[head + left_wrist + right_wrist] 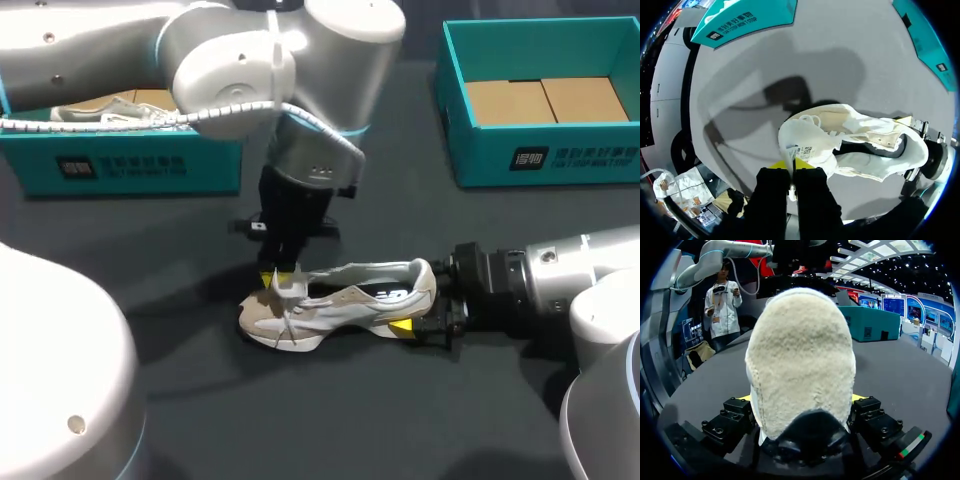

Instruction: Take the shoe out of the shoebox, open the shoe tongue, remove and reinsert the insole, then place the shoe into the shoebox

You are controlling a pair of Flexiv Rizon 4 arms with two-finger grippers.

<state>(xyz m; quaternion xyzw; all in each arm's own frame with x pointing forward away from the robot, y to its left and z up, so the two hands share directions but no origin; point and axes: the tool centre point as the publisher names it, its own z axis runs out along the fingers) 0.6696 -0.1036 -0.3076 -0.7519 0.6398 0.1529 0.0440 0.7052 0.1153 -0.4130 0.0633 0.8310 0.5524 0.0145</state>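
Note:
A white and beige shoe (340,300) stands upright on its sole in the middle of the dark table, toe to the left. My left gripper (278,278) comes down from above and is shut on the shoe's tongue (805,140), its yellow tips (792,165) pinched together on the tongue's edge. My right gripper (425,315) holds the heel from the right. In the right wrist view the fuzzy heel (800,360) fills the space between its fingers (743,397), which press on it from both sides.
A teal shoebox (130,165) with a second shoe (100,112) inside stands at the back left. Another teal box (540,150) with a cardboard floor stands at the back right. Bare table lies in front of the shoe.

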